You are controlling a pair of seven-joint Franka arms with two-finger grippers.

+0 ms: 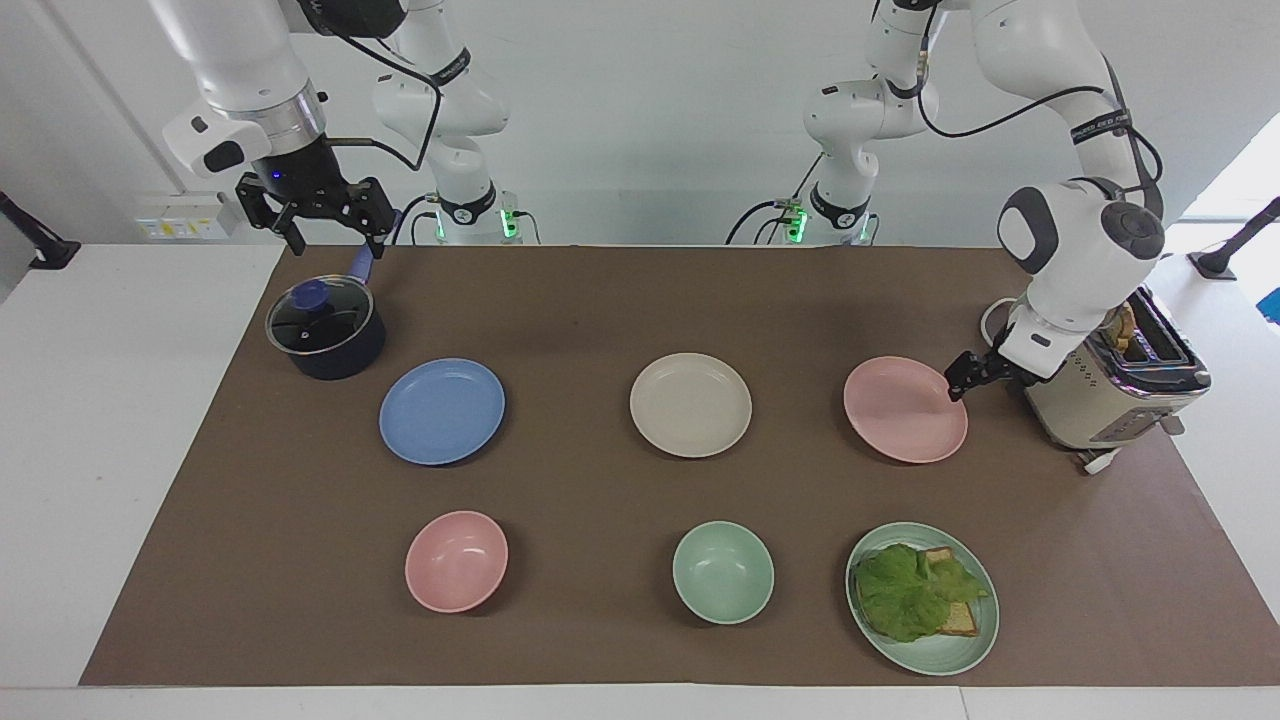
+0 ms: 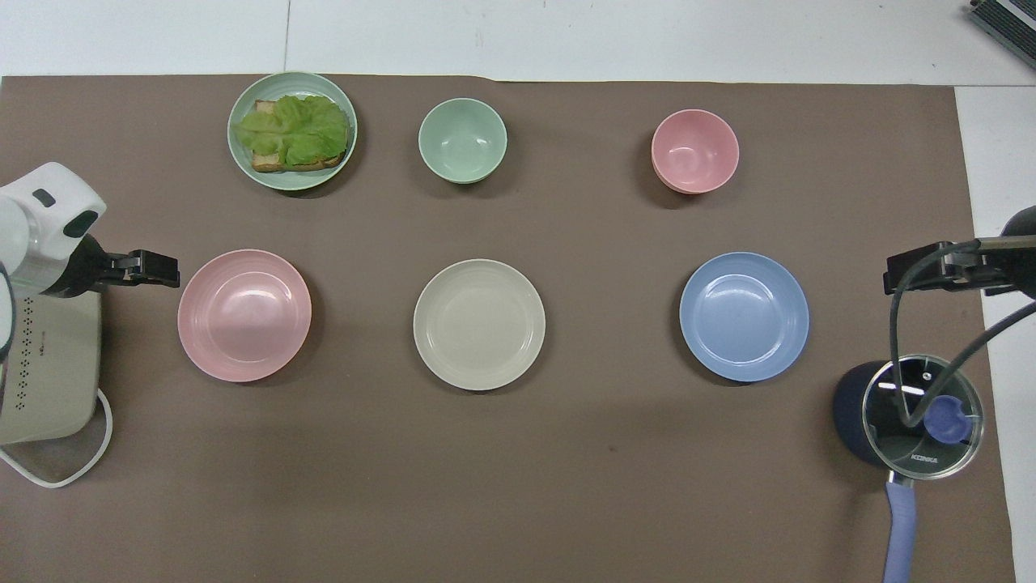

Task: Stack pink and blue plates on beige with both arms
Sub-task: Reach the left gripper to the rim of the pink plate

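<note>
Three equal plates lie in a row across the brown mat. The beige plate (image 1: 690, 405) (image 2: 479, 324) is in the middle, the pink plate (image 1: 905, 410) (image 2: 244, 316) lies toward the left arm's end and the blue plate (image 1: 442, 411) (image 2: 744, 317) toward the right arm's end. My left gripper (image 1: 962, 378) (image 2: 162, 269) hangs low at the pink plate's rim, between it and the toaster, open and holding nothing; it does not touch the rim. My right gripper (image 1: 333, 240) (image 2: 923, 271) waits open, high over the pot.
A dark pot with a glass lid (image 1: 325, 328) stands beside the blue plate. A toaster (image 1: 1100, 375) holding bread stands at the left arm's end. Farther from the robots stand a pink bowl (image 1: 456, 561), a mint bowl (image 1: 722, 572) and a mint plate (image 1: 950, 652) with lettuce and toast.
</note>
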